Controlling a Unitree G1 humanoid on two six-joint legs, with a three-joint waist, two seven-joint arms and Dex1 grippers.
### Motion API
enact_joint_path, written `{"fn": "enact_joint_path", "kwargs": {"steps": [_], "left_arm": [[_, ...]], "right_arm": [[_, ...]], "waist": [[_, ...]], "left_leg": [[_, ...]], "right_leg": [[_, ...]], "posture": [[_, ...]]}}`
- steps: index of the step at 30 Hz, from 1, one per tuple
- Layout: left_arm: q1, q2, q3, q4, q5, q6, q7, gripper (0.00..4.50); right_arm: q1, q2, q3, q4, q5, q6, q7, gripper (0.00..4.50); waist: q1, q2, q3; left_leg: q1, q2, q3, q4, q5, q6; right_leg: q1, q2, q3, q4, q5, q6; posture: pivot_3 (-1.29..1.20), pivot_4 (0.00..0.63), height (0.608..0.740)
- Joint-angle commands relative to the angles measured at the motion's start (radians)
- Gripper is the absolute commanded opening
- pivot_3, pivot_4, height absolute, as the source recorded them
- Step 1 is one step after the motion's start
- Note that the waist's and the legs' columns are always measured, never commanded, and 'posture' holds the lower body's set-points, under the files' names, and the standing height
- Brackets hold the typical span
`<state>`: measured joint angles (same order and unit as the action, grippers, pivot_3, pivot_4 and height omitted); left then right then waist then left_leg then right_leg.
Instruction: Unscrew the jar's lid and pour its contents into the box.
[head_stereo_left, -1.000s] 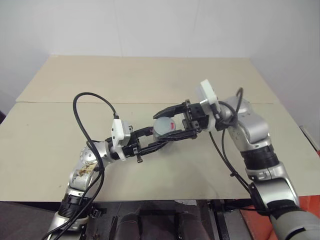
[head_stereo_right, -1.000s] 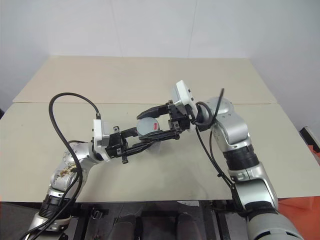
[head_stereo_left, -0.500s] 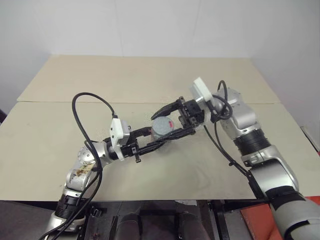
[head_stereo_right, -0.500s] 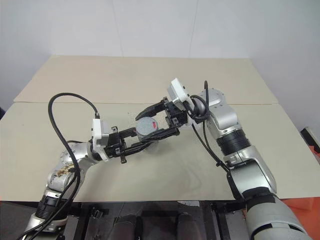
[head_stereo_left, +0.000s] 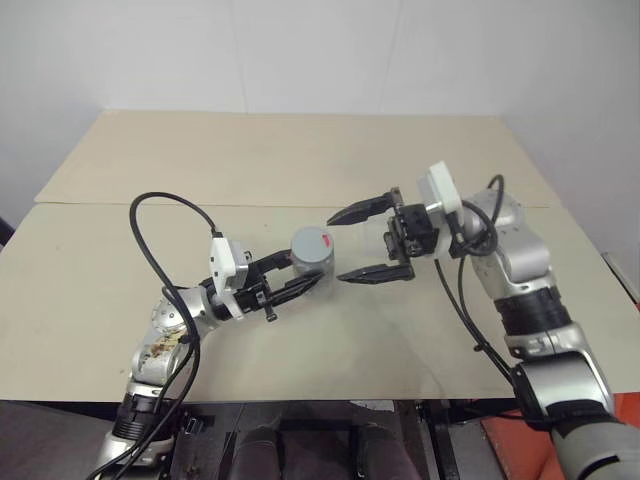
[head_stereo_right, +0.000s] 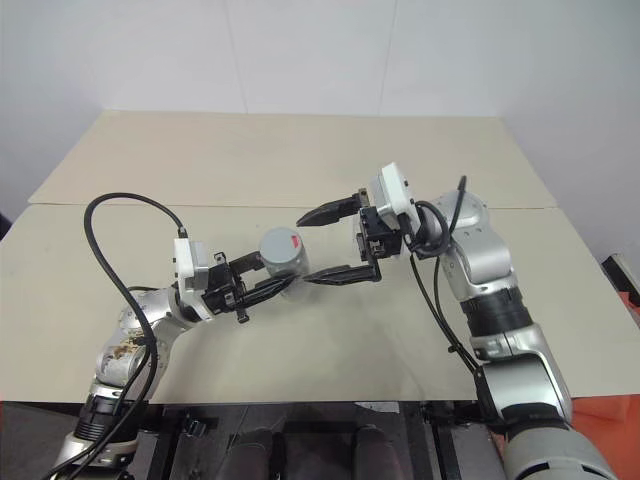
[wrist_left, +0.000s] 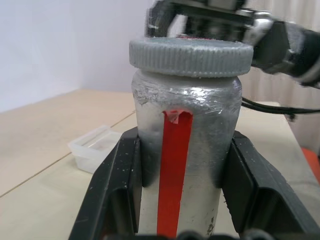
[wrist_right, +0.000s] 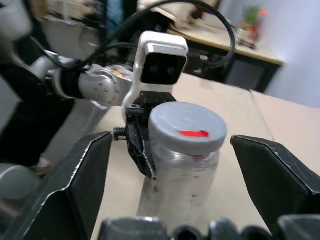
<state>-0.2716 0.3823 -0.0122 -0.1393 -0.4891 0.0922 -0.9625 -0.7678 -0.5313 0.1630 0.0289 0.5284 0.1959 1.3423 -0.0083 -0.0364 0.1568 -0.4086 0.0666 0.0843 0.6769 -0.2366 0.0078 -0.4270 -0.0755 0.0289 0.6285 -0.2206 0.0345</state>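
**Lid still on – right gripper is standing open for a fresh grab**

The left gripper (head_stereo_left: 300, 285) is clamping the jar (wrist_left: 187, 155) by its body, both black fingers (wrist_left: 117, 185) pressed to the silver sides, red label strip facing the wrist cam. It's holding the jar upright above the desk (head_stereo_left: 300, 160), roughly mid-desk and a bit toward the near edge – not resting on the surface as far as I can tell.

The lid (head_stereo_left: 311, 241) is sitting on the jar's top, ribbed rim and small red mark showing – looks seated, not lifted. How far it's unscrewed, can't tell.

The right gripper (head_stereo_left: 355, 243) is pointing across at the jar from the right-edge side, jaws spread wide and holding nothing. Its two fingers are flanking open air just beside the lid, not touching it.

The box (wrist_left: 95, 148), a clear shallow tray, is lying on the desk beyond the jar in the left wrist view; it's hard to make out from the head cam, so I won't place it exactly.

Step in hand, by my read: the unscrewing, between twists. Next move calls for the right gripper bringing its fingers level w/ the lid's rim, closing square on it and turning, while the left is keeping the jar from spinning. Grabbing too low would catch the jar's shoulder, not the lid. Pouring is a way off – contents not visible.
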Motion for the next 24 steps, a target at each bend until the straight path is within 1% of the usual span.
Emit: {"fn": "enact_joint_path", "kwargs": {"steps": [1,3,5,8,11,17,24], "left_arm": [[-0.013,-0.015,0.004,-0.013,0.015,-0.028,0.029,1.85],[-0.013,-0.026,0.001,-0.018,0.016,-0.027,0.038,1.85],[-0.012,-0.034,-0.002,-0.019,0.019,-0.027,0.044,1.85],[-0.012,-0.041,-0.009,-0.017,0.026,-0.027,0.051,1.85],[-0.018,-0.045,-0.012,-0.015,0.026,-0.023,0.056,1.85],[-0.026,-0.042,-0.012,-0.011,0.021,-0.024,0.045,1.85],[-0.023,-0.027,0.002,-0.010,0.008,-0.020,0.032,1.85]], "right_arm": [[0.037,0.028,-0.029,-0.162,-0.039,0.054,-0.178,4.42],[0.066,0.064,-0.020,-0.224,-0.082,0.083,-0.298,4.42],[0.092,0.095,-0.017,-0.273,-0.113,0.106,-0.387,4.42],[0.116,0.140,-0.013,-0.326,-0.129,0.158,-0.492,4.42],[0.129,0.162,0.016,-0.356,-0.175,0.177,-0.554,4.42],[0.139,0.167,0.024,-0.353,-0.203,0.204,-0.601,4.42],[0.159,0.130,-0.016,-0.362,-0.189,0.205,-0.590,4.42]], "waist": [[-0.004,0.000,0.000],[-0.005,0.000,0.000],[-0.004,0.000,0.000],[-0.003,0.000,0.000],[-0.002,0.000,0.000],[-0.003,0.000,0.000],[-0.004,0.000,0.000]], "left_leg": [[0.000,0.000,0.000,0.000,0.000,0.000],[0.000,0.000,0.000,0.000,0.000,0.000],[0.000,0.000,0.000,0.000,0.000,0.000],[0.000,0.000,0.000,0.000,0.000,0.000],[0.000,0.000,0.000,0.000,0.000,0.000],[0.000,0.000,0.000,0.000,0.000,0.000],[0.000,0.000,0.000,0.000,0.000,0.000]], "right_leg": [[0.000,0.000,0.000,0.000,0.000,0.000],[0.000,0.000,0.000,0.001,0.000,0.000],[0.000,0.000,0.000,0.001,0.000,0.000],[0.000,0.000,0.000,0.001,0.000,0.000],[0.000,0.000,0.000,0.000,0.000,0.000],[0.000,0.000,0.000,0.000,0.000,0.000],[0.000,0.000,0.000,0.000,0.000,0.000]], "posture": [[0.00,0.150,0.740],[0.00,0.150,0.740],[0.00,0.150,0.740],[0.00,0.150,0.740],[0.00,0.150,0.740],[0.00,0.150,0.740],[0.00,0.150,0.740]]}}
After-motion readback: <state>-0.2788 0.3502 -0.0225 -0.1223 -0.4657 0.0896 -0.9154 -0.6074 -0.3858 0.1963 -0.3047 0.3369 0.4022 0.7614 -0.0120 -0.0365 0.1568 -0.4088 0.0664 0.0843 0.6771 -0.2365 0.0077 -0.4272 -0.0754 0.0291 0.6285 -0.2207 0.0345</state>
